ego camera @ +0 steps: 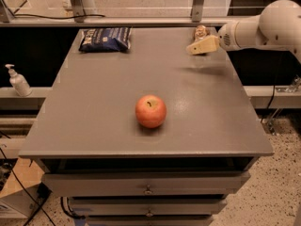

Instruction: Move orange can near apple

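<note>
The orange can (201, 31) is at the far right corner of the grey table (94, 126); only its upper part shows above my gripper. My gripper (196, 47), cream-coloured, reaches in from the right on the white arm (263, 27). It hovers just in front of the can and hides the can's lower part. I cannot tell whether it touches the can. The red-orange apple (151, 111) sits near the middle front of the table, well apart from the can and the gripper.
A dark blue chip bag (105, 39) lies at the far left of the table. A white pump bottle (18, 80) stands on a lower shelf to the left. Drawers (148, 184) sit under the tabletop. Metal posts (198, 1) stand behind the table.
</note>
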### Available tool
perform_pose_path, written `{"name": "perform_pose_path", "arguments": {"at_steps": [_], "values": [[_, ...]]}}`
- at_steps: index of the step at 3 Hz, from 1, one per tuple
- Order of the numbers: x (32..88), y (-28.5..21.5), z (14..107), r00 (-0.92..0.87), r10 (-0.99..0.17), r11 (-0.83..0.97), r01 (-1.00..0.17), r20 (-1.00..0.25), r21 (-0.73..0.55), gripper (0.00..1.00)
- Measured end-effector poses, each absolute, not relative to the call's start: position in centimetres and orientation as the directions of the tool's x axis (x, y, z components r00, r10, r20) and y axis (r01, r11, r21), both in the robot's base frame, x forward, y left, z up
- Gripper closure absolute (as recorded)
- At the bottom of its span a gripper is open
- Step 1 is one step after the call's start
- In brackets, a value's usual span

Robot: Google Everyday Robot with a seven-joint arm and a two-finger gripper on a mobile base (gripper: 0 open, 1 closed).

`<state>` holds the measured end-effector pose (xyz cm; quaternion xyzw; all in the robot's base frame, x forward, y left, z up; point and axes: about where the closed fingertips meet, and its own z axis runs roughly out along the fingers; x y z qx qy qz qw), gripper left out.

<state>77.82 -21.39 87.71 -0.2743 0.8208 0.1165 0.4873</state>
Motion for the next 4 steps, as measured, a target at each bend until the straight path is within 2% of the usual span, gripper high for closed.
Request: {"name": "perform_pose_path", "arguments": {"at_steps": [2,3,4], "values": [[81.4,-19.9,84.8,-0.417,-0.329,0.824,-0.565,-0.847,-0.042,0.0],[82.4,-20.0,83.8,-0.45,-0.327,0.837,-0.545,-0.831,-0.034,0.17],[83.0,-20.6,83.8,-0.466,-0.33,0.848,-0.528,-0.821,-0.041,0.4]]}}
